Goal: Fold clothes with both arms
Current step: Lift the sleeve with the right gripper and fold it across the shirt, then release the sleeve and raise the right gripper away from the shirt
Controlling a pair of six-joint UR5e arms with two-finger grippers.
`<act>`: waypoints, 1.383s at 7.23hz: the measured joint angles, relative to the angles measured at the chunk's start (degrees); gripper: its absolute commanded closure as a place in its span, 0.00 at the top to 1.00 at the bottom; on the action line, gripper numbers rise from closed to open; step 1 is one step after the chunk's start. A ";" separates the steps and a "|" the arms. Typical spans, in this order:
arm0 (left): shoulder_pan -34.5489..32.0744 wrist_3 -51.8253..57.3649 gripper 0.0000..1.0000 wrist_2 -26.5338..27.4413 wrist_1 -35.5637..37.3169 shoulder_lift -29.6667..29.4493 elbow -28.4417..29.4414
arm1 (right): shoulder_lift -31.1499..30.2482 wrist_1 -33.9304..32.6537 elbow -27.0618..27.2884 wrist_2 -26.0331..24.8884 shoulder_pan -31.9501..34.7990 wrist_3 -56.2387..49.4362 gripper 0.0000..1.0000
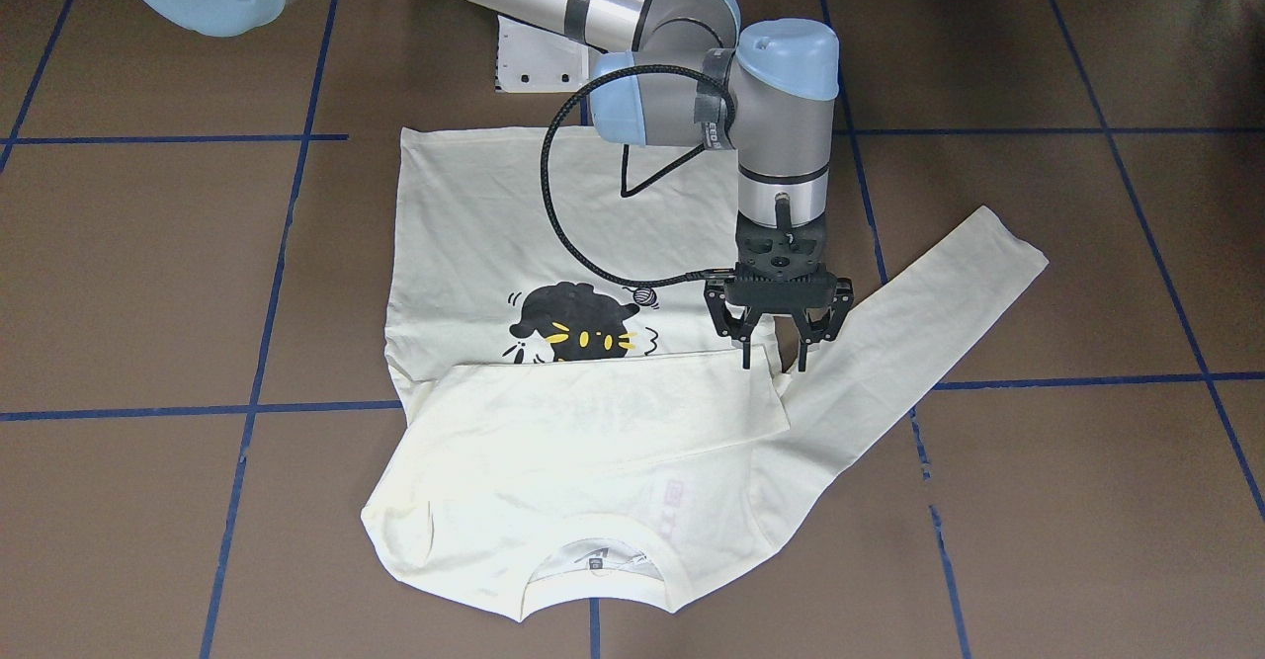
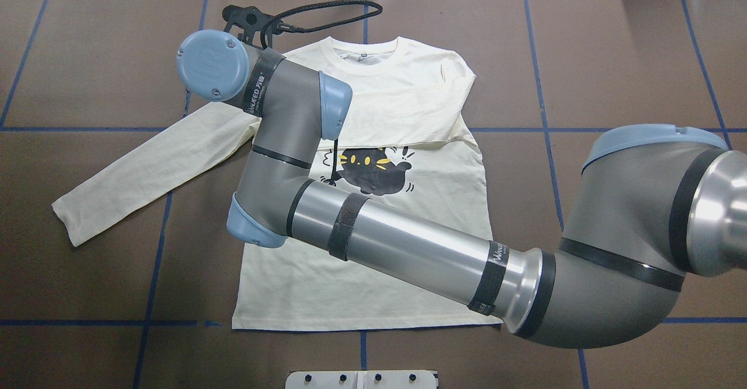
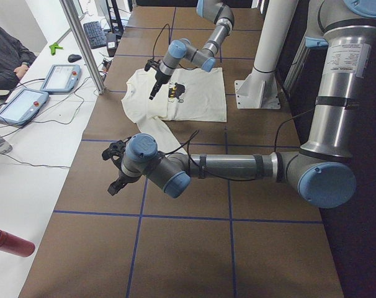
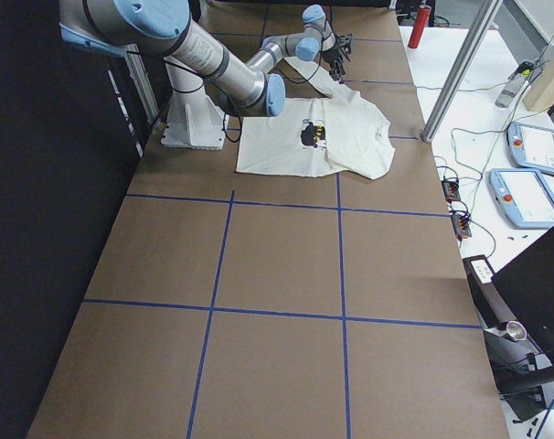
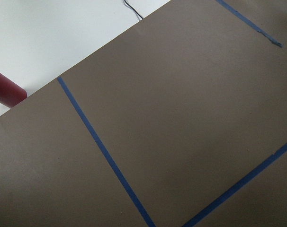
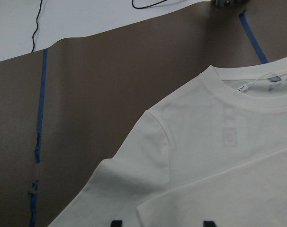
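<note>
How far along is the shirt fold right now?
Done: one sleeve is folded across the shirt. In hand: the right gripper hovers open over that sleeve's cuff, holding nothing; the left gripper is over bare table. Left: the other sleeve lies stretched out, and the body is not yet folded.

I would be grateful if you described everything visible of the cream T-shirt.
The T-shirt is cream, soft-looking knit, long-sleeved, lying flat and front up on the brown table, hem toward the robot, ribbed collar away. A black cat print with yellow eyes sits mid-chest. One sleeve is folded across the chest, covering the print's upper edge; the other sleeve stretches out flat diagonally toward the robot's left. The right gripper, fingers open, stands over the folded sleeve's cuff; whether it touches is unclear.
</note>
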 measured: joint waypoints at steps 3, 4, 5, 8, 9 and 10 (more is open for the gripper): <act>0.17 -1.87 1.00 -0.16 -3.21 -0.60 -0.26 | 1.28 -12.29 5.05 13.56 7.77 -7.04 1.00; 0.65 -3.24 1.00 -0.19 -7.77 -0.31 0.65 | -0.56 -16.39 8.80 19.35 11.64 -11.93 1.00; 1.63 -4.51 1.00 -0.23 -11.84 -0.13 2.07 | -3.67 -19.28 13.11 23.89 15.29 -17.12 1.00; 10.27 -19.92 1.00 0.03 -14.94 1.88 -0.95 | -19.24 -21.62 28.37 34.15 25.47 -32.00 1.00; 15.03 -26.24 1.00 4.12 -15.01 5.73 -6.49 | -25.57 -21.67 33.23 36.20 28.43 -37.47 1.00; 20.04 -30.88 1.00 8.92 -14.97 10.78 -12.59 | -31.28 -21.64 36.81 38.36 31.21 -43.15 1.00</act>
